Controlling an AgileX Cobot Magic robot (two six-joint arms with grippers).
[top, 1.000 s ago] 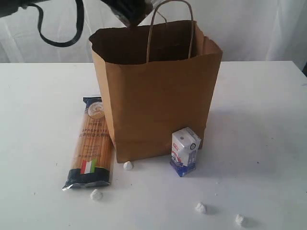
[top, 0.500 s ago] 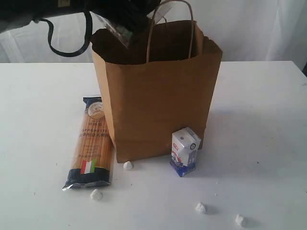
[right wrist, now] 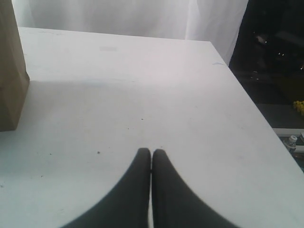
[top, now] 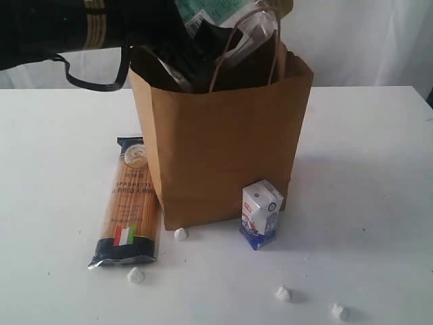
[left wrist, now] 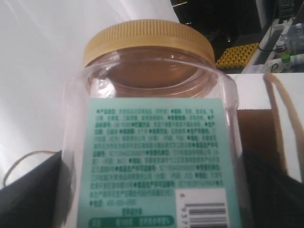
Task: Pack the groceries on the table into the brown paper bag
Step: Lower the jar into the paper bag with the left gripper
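Note:
The brown paper bag stands upright in the middle of the table, mouth open. My left gripper is at the bag's mouth, shut on the yellow-lidded clear jar, which lies tilted across the rim. In the left wrist view the jar with its green label fills the frame between dark fingers. The spaghetti packet lies left of the bag. The small white-blue carton stands at the bag's front right corner. My right gripper is shut and empty over bare table.
Several tiny white lumps lie on the table in front of the bag, one at its base and one nearer the front edge. A black cable loop hangs from the left arm. The bag's edge shows in the right wrist view.
The left arm has come down and rightward from the top left with the jar, which now sits at the bag's mouth. The right gripper has not moved.

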